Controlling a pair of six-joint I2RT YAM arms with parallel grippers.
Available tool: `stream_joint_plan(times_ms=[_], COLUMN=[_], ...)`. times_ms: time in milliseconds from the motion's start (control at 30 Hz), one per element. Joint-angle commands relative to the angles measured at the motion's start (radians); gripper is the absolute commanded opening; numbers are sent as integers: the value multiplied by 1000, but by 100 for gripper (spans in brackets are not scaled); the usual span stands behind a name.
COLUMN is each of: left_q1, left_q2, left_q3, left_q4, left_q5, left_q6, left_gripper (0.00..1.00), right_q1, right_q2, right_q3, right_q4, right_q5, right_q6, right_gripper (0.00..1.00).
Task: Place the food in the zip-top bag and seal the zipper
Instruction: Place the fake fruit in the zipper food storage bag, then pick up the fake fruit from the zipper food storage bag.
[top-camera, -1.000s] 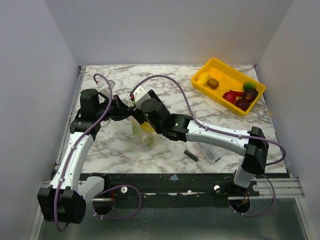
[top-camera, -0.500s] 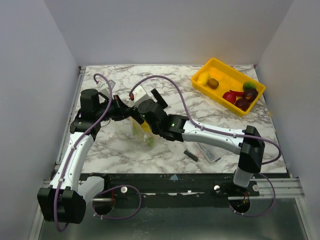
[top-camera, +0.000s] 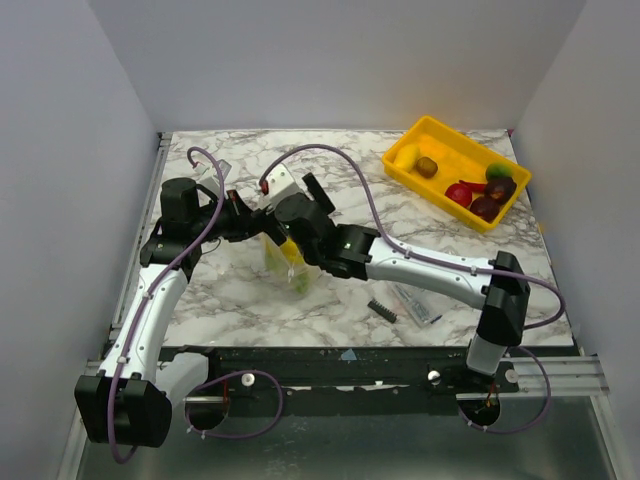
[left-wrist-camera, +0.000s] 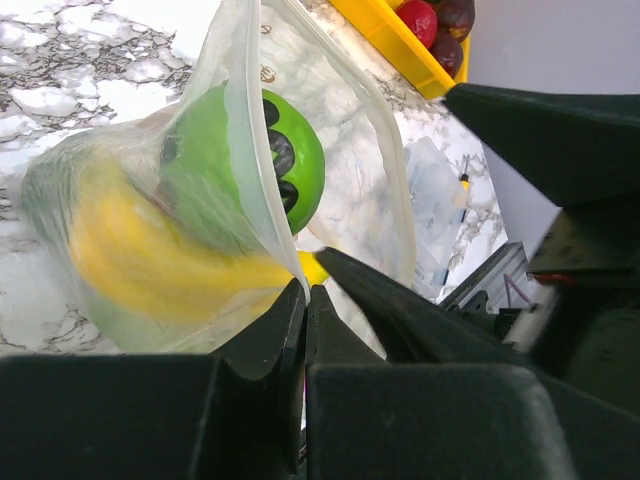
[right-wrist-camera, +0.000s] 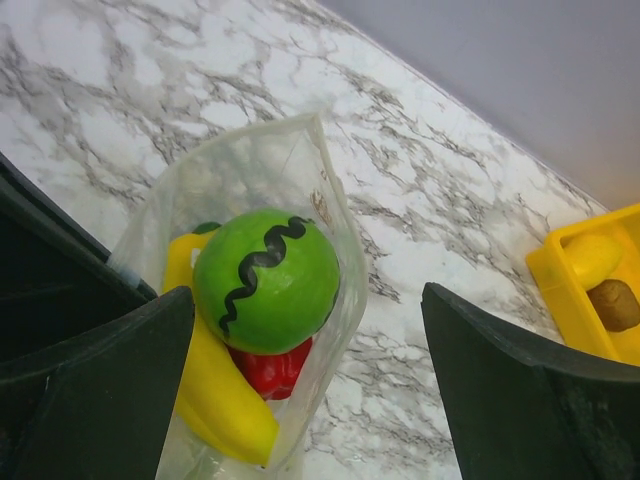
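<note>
Left claw (left-wrist-camera: 303, 335): closed, pinching the rim of the zip-top bag (left-wrist-camera: 150, 180).
Right claw (right-wrist-camera: 305, 300): jaws wide apart, empty, above the bag's open mouth.
Bag contents: green ball (right-wrist-camera: 265, 280), yellow banana (right-wrist-camera: 225, 405), red piece (right-wrist-camera: 268, 368).
Bag location: mid-left of the marble surface (top-camera: 230, 290).
Yellow tray (top-camera: 455, 152), far right corner: brown kiwi (top-camera: 427, 166), dark purple pieces (top-camera: 492, 200).

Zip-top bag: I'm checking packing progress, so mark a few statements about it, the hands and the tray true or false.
1. The left hand pinches the zip-top bag's rim. True.
2. The right hand grips the banana. False: it is open over the bag's mouth; the banana lies inside.
3. A toy watermelon sits in the bag. True.
4. The yellow tray is empty. False: a kiwi and other pieces lie in the tray.
</note>
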Motion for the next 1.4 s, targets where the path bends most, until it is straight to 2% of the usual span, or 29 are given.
stream_joint_plan(times_ms=[0,100,167,333,433,567,700,733,867,967,1200,1367], left_q1=[-1,-1,-1,-1,-1,-1,-1,-1,-1,-1,-1,-1], left_q2=[6,5,4,2,3,2,2,2,3,5,10,10], left_q3=[3,2,2,1,1,-1,-1,-2,-2,-3,-3,-4], left_q4=[20,20,20,20,23,24,24,24,26,27,27,27], left_q5=[25,24,24,26,30,30,31,31,32,37,36,38], left_q6=[1,1,1,1,0,0,-2,-2,-5,-6,-6,-6], left_gripper=[0,0,0,0,0,0,0,0,0,0,0,0], right_q1=[2,2,2,0,-48,-211,-454,-521,-817,-948,-979,-990], right_q2=[-119,-195,-248,-367,-428,-510,-568,-575,-498,-384,-168,-86], right_q3=[72,17,-37,-152,-217,-287,-327,-334,-299,-235,-154,-89], right_q4=[-17,70,140,256,308,226,89,58,-125,-257,-363,-373], right_q5=[-66,-21,50,190,270,204,110,42,-251,-367,-372,-267], right_q6=[82,79,74,74,71,225,388,425,613,699,752,730], right_gripper=[96,96,100,100,100,100,100,100,100,100,100,100])
